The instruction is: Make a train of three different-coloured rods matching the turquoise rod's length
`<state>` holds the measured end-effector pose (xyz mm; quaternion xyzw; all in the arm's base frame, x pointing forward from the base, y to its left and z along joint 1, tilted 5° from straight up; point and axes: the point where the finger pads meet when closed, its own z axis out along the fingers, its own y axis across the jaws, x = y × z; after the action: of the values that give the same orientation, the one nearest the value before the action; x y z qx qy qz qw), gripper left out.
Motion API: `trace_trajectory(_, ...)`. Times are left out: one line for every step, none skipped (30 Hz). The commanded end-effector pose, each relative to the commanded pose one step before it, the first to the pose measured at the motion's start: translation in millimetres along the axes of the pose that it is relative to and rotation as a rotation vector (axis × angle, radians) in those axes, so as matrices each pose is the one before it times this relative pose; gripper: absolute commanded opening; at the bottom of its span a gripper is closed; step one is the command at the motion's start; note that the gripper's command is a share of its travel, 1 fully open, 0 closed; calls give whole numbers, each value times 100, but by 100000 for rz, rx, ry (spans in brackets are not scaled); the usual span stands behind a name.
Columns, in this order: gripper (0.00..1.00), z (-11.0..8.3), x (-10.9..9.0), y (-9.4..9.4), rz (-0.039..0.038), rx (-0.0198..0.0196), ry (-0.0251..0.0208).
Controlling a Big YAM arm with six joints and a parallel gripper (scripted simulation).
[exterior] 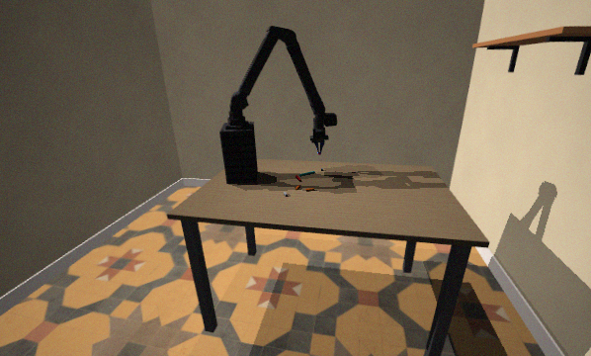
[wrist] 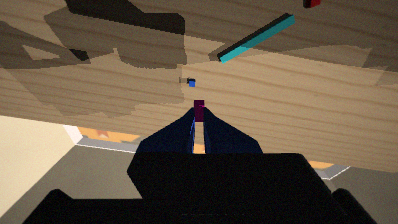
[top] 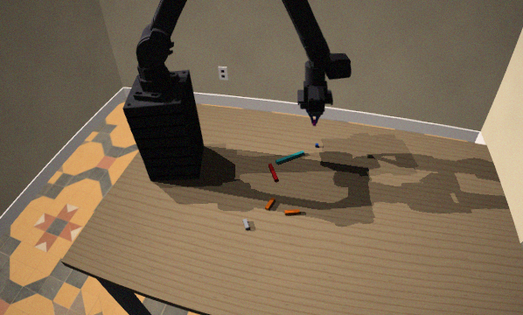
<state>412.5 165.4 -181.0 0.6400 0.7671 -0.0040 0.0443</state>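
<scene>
My gripper (top: 315,121) (exterior: 318,151) (wrist: 199,112) is shut on the small magenta rod (top: 315,123) (wrist: 199,110) and holds it high above the far part of the table. The turquoise rod (top: 289,157) (exterior: 306,174) (wrist: 256,38) lies flat below and to the left. The tiny blue rod (top: 317,145) (wrist: 191,83) lies on the table just beneath the gripper. The red rod (top: 273,172) (wrist: 311,3) lies near the turquoise rod's left end. Two orange rods (top: 269,204) (top: 292,212) and a grey rod (top: 246,224) (exterior: 286,194) lie nearer the front.
The arm's black base block (top: 165,127) (exterior: 238,153) stands at the table's far left. The wooden table (top: 375,262) (exterior: 375,213) has its far edge close behind the gripper. A wall shelf (exterior: 543,37) hangs at the right.
</scene>
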Motion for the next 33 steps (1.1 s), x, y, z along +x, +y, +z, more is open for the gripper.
trace_trajectory(4, 639, -415, 1319, 11498, 2917, -1207)
trace_trajectory(4, -69, 60, 765, 2588, -71, 16)
trace_trajectory(4, -32, 32, 334, 1136, -31, 7)
trace_trajectory(4, -9, 50, 40, 87, -13, 5)
trace_trajectory(4, -43, 473, -167, -1071, -85, 38)
trace_trajectory(4, 149, 89, -684, -769, 920, -356)
trace_trajectory(4, 382, -382, -1349, -418, 2196, -851)
trace_trajectory(4, 5, -52, 18, 123, 11, 0)
trace_trajectory(4, 13, -136, 47, 321, 30, -1)
trace_trajectory(4, 7, -75, 26, 177, 16, -1)
trace_trajectory(4, -135, 139, 442, 107, -732, 283)
trace_trajectory(4, -36, 42, 116, 18, -196, 76)
trace_trajectory(4, 1, -1, -2, -1, 4, -2)
trace_trajectory(4, 2, 0, 1, 2, -1, 1)
trace_trajectory(4, 6, 4, 23, -292, -35, 13)
trace_trajectory(4, 0, 0, 0, 0, 0, 0)
trace_trajectory(4, 0, 0, 0, 0, 0, 0)
trace_trajectory(4, 17, 8, 54, -575, -82, 32)
trace_trajectory(4, 31, 14, 100, -10, -153, 58)
trace_trajectory(4, 48, 39, 202, 48, -428, 161)
trace_trajectory(4, 67, 113, 442, 127, -1251, 466)
trace_trajectory(4, 90, 139, 554, 158, -1551, 573)
trace_trajectory(4, 116, 48, 357, 67, -555, 200)
trace_trajectory(4, 202, -19, 208, 47, -302, 104)
trace_trajectory(4, 300, -102, 6, 18, 42, -24)
trace_trajectory(4, 339, -114, 5, 49, 48, -27)
trace_trajectory(4, 372, -100, -3, 128, 48, -26)
trace_trajectory(4, 397, -45, -23, 72, 42, -20)
trace_trajectory(4, 420, -12, -36, -4, 38, -17)
trace_trajectory(4, 434, 64, -62, -187, 28, -9)
trace_trajectory(4, 447, 96, -74, -260, 23, -6)
trace_trajectory(4, 459, 80, -69, -219, 26, -8)
trace_trajectory(4, 0, 0, 0, 0, 0, 0)
